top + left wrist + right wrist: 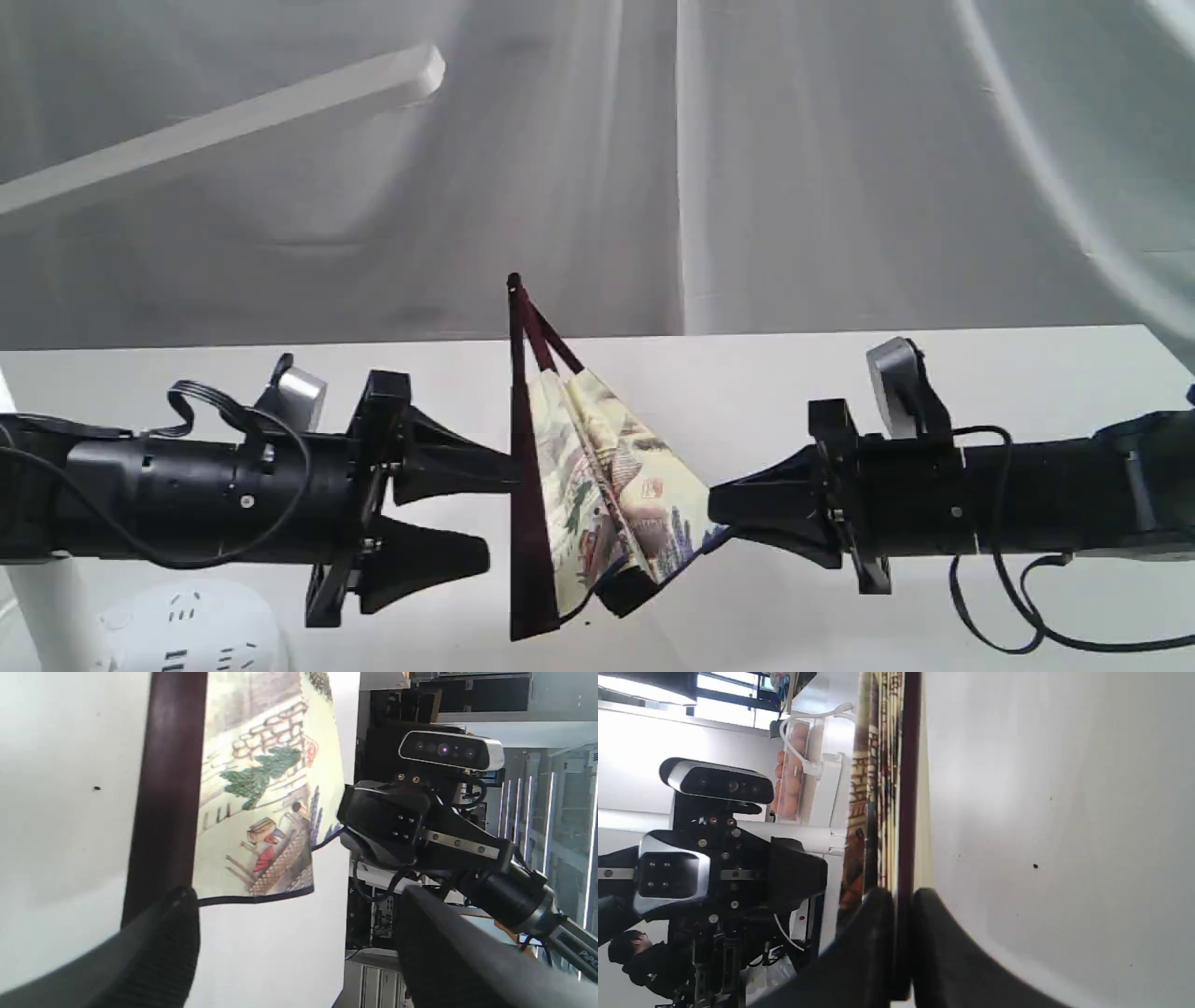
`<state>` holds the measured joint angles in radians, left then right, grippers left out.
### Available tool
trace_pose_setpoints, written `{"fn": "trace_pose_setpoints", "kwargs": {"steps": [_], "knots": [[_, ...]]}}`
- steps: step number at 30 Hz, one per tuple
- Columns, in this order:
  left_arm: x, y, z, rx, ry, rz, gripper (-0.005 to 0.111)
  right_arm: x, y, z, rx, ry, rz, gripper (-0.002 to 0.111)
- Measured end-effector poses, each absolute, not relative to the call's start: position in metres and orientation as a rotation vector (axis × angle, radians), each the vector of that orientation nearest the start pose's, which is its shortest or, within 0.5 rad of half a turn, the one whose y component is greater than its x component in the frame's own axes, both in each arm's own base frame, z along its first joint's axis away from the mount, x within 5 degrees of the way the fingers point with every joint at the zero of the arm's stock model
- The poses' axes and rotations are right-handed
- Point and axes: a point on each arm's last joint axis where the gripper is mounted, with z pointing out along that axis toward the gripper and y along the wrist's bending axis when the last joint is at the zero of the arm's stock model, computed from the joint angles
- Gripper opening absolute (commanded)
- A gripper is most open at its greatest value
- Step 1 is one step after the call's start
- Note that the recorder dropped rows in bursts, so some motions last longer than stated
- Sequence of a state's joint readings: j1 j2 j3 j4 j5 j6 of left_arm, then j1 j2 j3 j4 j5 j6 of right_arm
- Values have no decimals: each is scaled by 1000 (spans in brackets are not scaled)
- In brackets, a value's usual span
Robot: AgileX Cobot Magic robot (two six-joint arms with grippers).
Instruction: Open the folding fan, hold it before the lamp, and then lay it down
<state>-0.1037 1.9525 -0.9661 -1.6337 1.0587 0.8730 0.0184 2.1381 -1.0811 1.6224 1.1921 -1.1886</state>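
The folding fan (597,485) is partly spread, its pivot at the top in the exterior view and its painted cream leaf fanning down to the right of a dark maroon guard stick (527,523). My right gripper (714,509) is shut on the fan's other outer stick (903,812). My left gripper (495,511) is open; one finger (163,952) rests against the maroon guard stick (168,788), the other stands well apart. The lamp's bar head (233,117) slants at the upper left, and a round white power socket sits at the lower left.
The white table (934,392) runs under both arms, with a white curtain behind it. The lamp's pole (37,597) rises at the far left edge, close under my left arm. Loose cables hang from both wrists.
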Motion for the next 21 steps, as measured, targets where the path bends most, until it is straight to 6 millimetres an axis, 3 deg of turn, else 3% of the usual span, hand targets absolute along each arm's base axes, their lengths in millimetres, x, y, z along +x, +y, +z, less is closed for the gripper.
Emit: {"fn": "trace_pose_setpoints", "kwargs": {"steps": [8,16,21], "knots": [[333,-110,155,-256,2458,-1680,61,366,91,122,16,2289,1687,0],[326,-133,154,-194,2501,-1669,61,368,91,123,42,2270,1692,0],[327,-142,152,-262,2501,-1645,61,368,91,123,53,2273,1697,0]]}}
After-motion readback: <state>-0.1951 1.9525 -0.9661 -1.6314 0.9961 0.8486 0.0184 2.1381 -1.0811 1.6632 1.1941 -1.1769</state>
